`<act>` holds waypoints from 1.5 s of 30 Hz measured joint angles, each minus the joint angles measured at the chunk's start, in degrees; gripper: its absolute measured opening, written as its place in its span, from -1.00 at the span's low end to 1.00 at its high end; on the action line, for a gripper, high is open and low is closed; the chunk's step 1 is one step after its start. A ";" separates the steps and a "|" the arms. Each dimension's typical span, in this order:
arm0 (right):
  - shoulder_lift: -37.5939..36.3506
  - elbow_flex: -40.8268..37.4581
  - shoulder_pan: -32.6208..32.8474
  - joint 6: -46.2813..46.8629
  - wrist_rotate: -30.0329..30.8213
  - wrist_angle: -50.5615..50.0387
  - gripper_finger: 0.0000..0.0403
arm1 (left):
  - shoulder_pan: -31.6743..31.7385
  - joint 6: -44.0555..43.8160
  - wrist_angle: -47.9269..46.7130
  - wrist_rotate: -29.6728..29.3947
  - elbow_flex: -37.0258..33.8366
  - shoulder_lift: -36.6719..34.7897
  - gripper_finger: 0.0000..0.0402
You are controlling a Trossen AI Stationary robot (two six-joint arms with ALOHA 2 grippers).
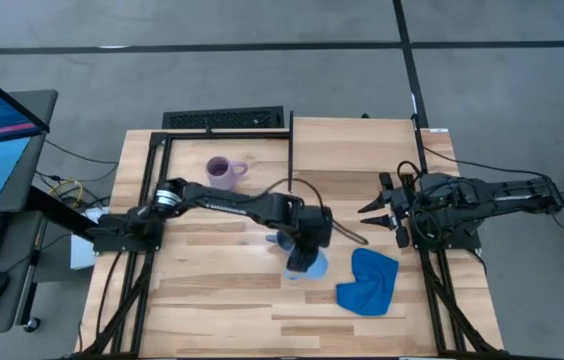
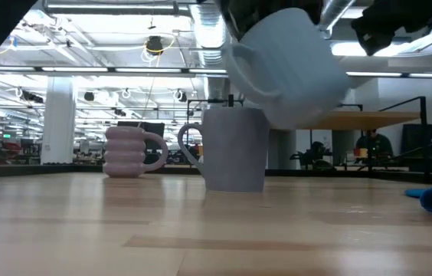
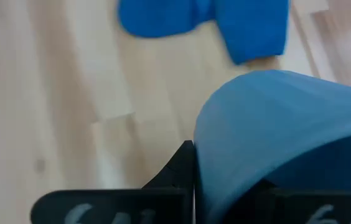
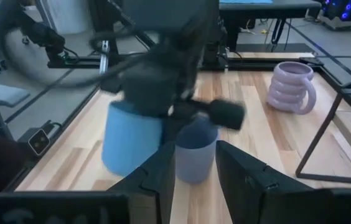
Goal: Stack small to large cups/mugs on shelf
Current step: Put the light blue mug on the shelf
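Grip: my left gripper point(image 1: 307, 250) is clamped on the rim of the sky-blue mug point(image 2: 289, 65), fingers pressed tight on its wall.
Sky-blue mug: lifted clear of the table point(image 1: 212, 300), tilted, handle out to the side in the low view; it hangs just above and beside the grey mug.
Grey mug point(image 2: 231, 149): upright on the table near the middle, directly under my left wrist.
Lilac mug point(image 1: 224, 172): upright on the table, well apart from the other two, toward the far side and near the black frame point(image 1: 162, 140).
Shelf point(image 1: 354, 145): pale panel at the far right part of the table, nothing on it.
Cloth point(image 1: 370, 282): blue, crumpled, on the table just beside the lifted mug.
Right gripper point(image 1: 387, 208): my right arm waits at the table's right edge, fingers spread partway, holding nothing, pointed at the mugs.
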 joint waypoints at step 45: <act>0.00 0.00 0.00 2.99 -0.04 -0.79 -0.32 | -5.39 -3.14 -3.56 -5.88 2.06 5.50 -0.79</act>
